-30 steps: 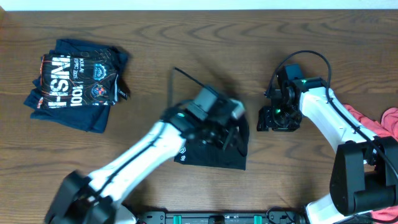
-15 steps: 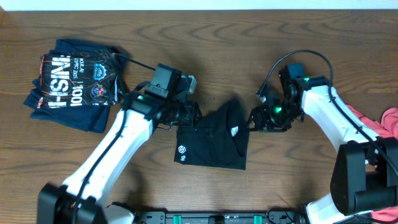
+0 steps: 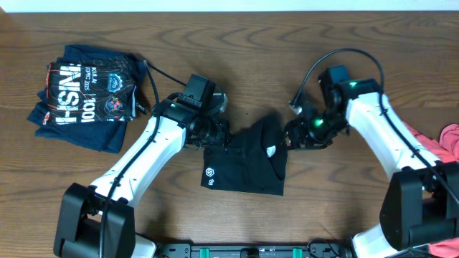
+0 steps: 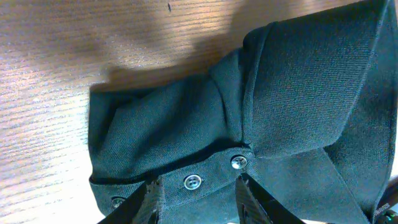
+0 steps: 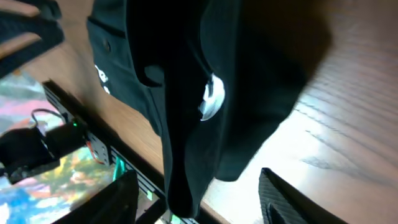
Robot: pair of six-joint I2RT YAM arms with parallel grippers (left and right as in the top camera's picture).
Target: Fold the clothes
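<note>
A black shirt [image 3: 242,163] lies folded into a small rectangle at the table's middle, with white logo marks showing. My left gripper [image 3: 216,135] sits at its upper left edge. In the left wrist view the jaws [image 4: 198,202] stand apart over the buttoned placket [image 4: 214,174], not pinching it. My right gripper [image 3: 296,136] is at the shirt's right edge. It is open wide [image 5: 199,202], and a dark fold of the shirt [image 5: 186,124] hangs between its fingers without being clamped. A folded navy printed shirt [image 3: 86,93] lies at the far left.
A coral-red garment [image 3: 439,140] lies bunched at the right edge of the table, beside the right arm's base. A black rail [image 3: 251,251] runs along the table's front edge. Bare wood lies between the navy shirt and the black one.
My left arm has swung off the top of the black shirt to its upper left edge, its jaws widening. My right gripper has moved left to the shirt's right edge.
</note>
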